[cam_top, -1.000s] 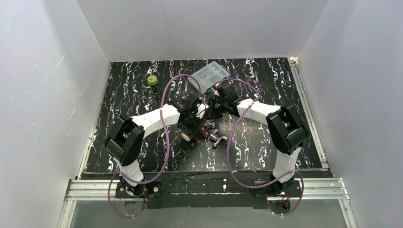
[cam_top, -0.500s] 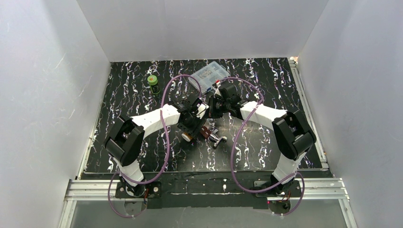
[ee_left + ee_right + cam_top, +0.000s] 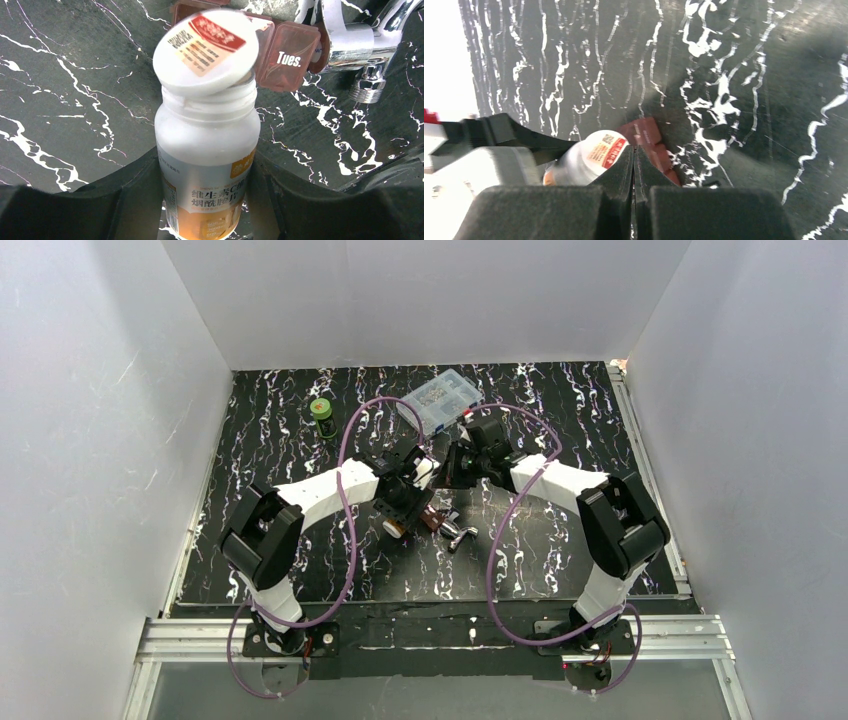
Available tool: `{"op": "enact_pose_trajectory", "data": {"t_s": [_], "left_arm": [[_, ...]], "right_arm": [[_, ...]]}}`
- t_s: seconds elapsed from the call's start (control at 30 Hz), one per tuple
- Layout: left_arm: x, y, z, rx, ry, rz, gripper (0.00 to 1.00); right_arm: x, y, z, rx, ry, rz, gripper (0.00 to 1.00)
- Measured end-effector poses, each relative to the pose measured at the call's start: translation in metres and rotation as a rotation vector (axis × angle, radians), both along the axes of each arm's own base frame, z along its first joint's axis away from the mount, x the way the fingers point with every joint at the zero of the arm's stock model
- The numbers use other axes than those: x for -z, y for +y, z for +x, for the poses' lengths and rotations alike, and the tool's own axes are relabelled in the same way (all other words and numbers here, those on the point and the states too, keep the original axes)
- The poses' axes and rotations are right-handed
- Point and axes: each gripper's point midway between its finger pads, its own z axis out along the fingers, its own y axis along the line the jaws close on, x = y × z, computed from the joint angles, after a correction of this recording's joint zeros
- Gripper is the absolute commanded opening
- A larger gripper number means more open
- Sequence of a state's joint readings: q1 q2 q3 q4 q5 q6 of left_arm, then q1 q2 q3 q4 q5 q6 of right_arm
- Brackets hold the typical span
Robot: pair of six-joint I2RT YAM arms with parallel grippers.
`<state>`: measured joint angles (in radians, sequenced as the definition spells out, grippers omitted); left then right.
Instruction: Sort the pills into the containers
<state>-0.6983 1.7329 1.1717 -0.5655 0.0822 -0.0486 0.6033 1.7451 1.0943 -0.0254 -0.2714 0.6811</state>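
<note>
Left gripper grasps a pill bottle mid-frame; right gripper is clenched beside it.
Top view: red-brown case just right of the bottle, silver metal piece at its lower right; clear box and green jar further up. Left wrist: fingers clamp the bottle's sides, white cap tilted on the mouth, case lid marked "Tues." upper right of centre. Right wrist: fingers pressed together, nothing visible between them, tips by the cap, case just beyond them.
</note>
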Motion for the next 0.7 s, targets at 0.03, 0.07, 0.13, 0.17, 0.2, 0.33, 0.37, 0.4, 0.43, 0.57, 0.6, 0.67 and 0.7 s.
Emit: {"op": "enact_pose_trajectory", "data": {"t_s": [0.03, 0.07, 0.13, 0.17, 0.2, 0.33, 0.37, 0.4, 0.43, 0.57, 0.6, 0.67, 0.7], "left_arm": [[0.000, 0.000, 0.000, -0.001, 0.001, -0.002, 0.00], [0.000, 0.000, 0.000, 0.000, 0.002, -0.004, 0.00], [-0.001, 0.000, 0.000, 0.000, 0.000, -0.005, 0.00], [-0.001, 0.000, 0.000, 0.002, -0.001, -0.005, 0.00], [-0.002, 0.000, 0.000, 0.003, 0.000, -0.004, 0.00], [-0.003, 0.001, 0.000, 0.009, 0.003, 0.001, 0.00], [-0.005, 0.001, 0.000, 0.010, 0.002, 0.001, 0.00], [-0.006, 0.000, 0.001, 0.011, 0.000, 0.001, 0.00], [-0.008, -0.001, 0.002, 0.012, -0.004, -0.001, 0.00], [-0.015, -0.004, 0.010, 0.008, -0.029, -0.001, 0.00], [-0.016, -0.005, 0.013, 0.008, -0.034, -0.001, 0.00], [-0.017, -0.007, 0.016, 0.010, -0.040, 0.002, 0.00], [-0.016, -0.007, 0.018, 0.012, -0.040, 0.005, 0.00]], "right_arm": [[0.003, -0.003, -0.001, 0.007, 0.005, -0.005, 0.04], [0.005, -0.006, -0.001, 0.013, 0.008, -0.009, 0.03], [0.008, -0.010, 0.000, 0.024, 0.013, -0.013, 0.03], [0.008, -0.011, 0.001, 0.028, 0.015, -0.014, 0.03], [0.008, -0.012, 0.002, 0.032, 0.014, -0.014, 0.03], [0.005, -0.015, 0.006, 0.050, 0.015, -0.004, 0.03], [0.005, -0.015, 0.007, 0.055, 0.014, 0.002, 0.03], [0.004, -0.016, 0.009, 0.061, 0.013, 0.006, 0.03], [0.005, -0.018, 0.011, 0.066, 0.012, 0.008, 0.03], [0.008, -0.024, 0.013, 0.083, 0.027, 0.010, 0.03], [0.007, -0.025, 0.013, 0.086, 0.029, 0.013, 0.03], [0.006, -0.025, 0.015, 0.089, 0.029, 0.020, 0.03], [0.006, -0.025, 0.014, 0.088, 0.031, 0.021, 0.03]]}}
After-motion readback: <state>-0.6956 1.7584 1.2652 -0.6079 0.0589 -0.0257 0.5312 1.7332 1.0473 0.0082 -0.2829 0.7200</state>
